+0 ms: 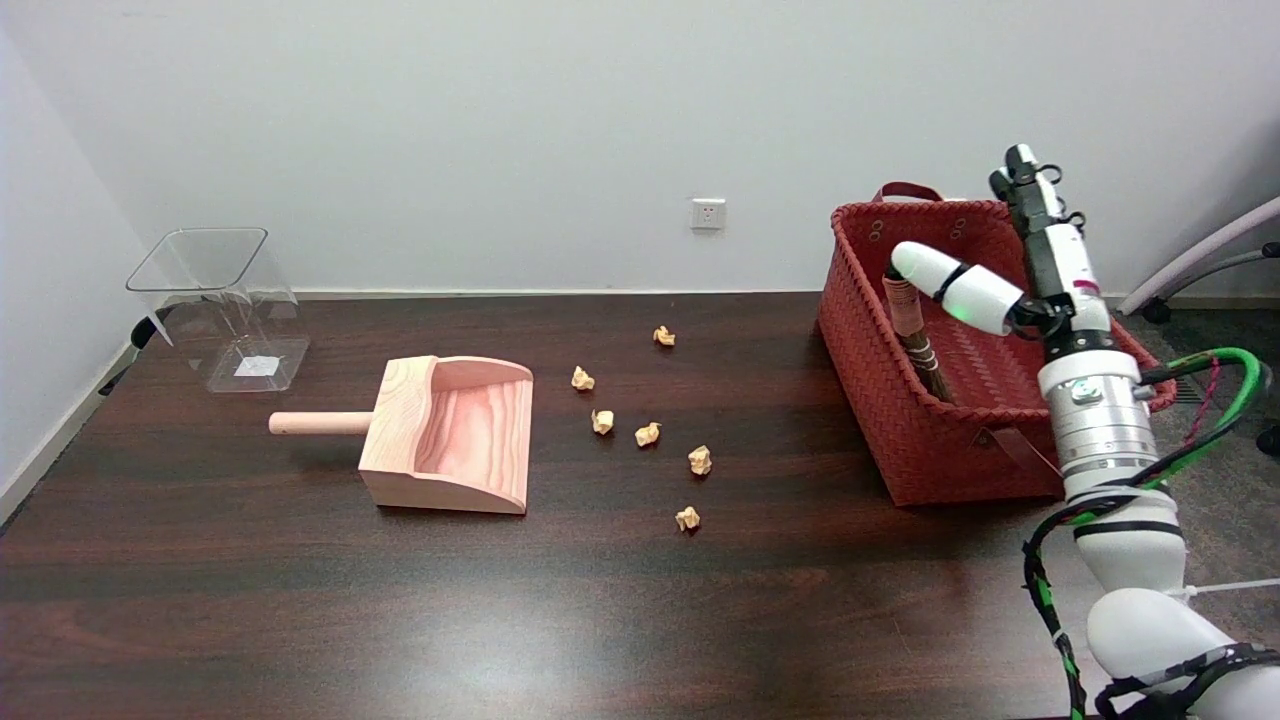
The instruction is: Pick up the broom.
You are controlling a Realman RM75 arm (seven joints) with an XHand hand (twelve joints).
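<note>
One broom [915, 335] in basket [900, 440], handle up-left, leaning on left wall, right hand [1000, 270] fingers spread, holding nothing.

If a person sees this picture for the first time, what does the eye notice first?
The red woven basket at the right of the table stands out most, with the broom leaning inside it and the right hand hovering over it, thumb near the broom's top. Next come the wooden dustpan at center-left and the paper scraps scattered beside it.
</note>
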